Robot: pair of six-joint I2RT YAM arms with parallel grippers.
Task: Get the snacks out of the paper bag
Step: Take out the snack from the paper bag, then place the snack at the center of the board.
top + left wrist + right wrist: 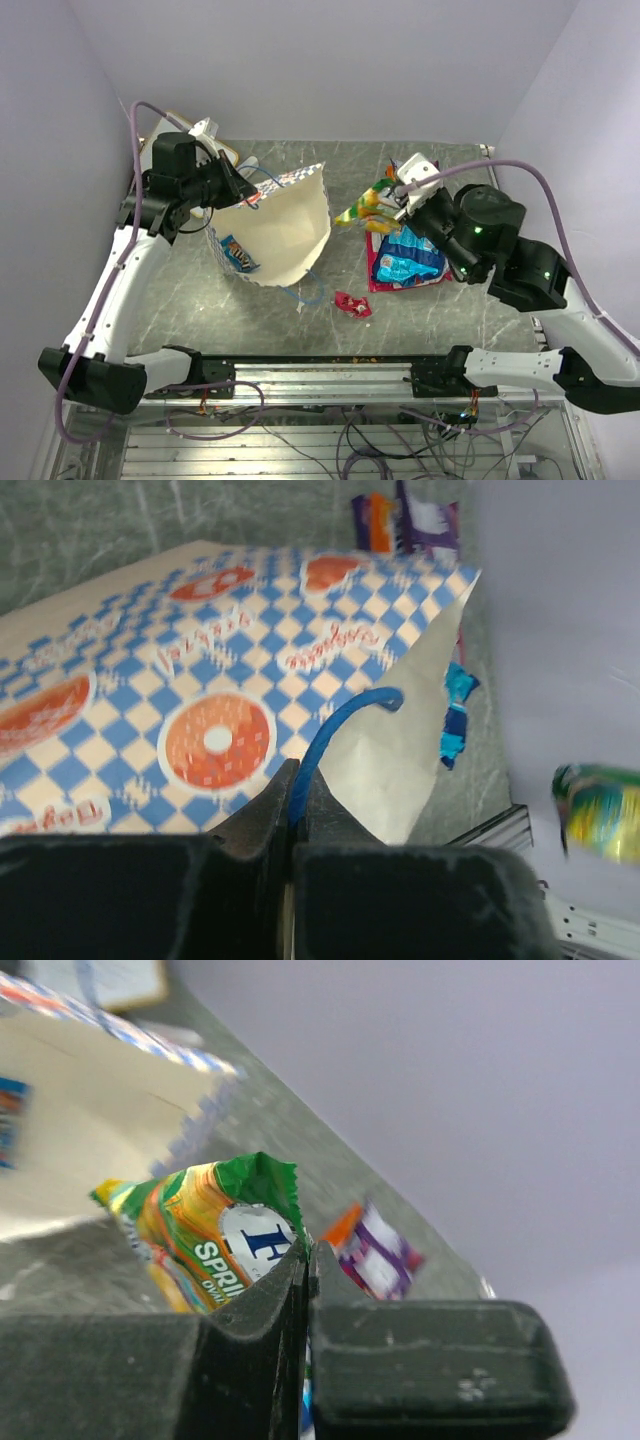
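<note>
One paper bag [288, 215], and it's tipped over on the grey surface [430, 320] at centre-left. Its mouth gapes up toward the overhead camera and a little toward the right arm, and the cream lining is on show. One snack is inside, a blue packet [238, 253] lying against the lining on the bag's left side.

The left pincer [238, 188] sits at the bag's far-left rim, clamped tight on a blue cord handle [335, 725]. A second cord loop [305, 295] trails on the surface at the near edge.

Seven snacks in all. Just right of the bag, off the surface, hangs a green-and-yellow packet [362, 208], pinched at its crimped end by the right pincer [398, 205]. Its long axis runs left to right and its free end points at the bag's mouth.

Below it, a large red-pink packet [372, 272] lies flat with a blue-and-white packet [408, 255] on top. A small red packet [352, 304] sits alone, near the front, between the bag and that pile. An orange packet [375, 1250] and a purple one show in the wrist views, blurred, lying on the surface toward the back wall.
</note>
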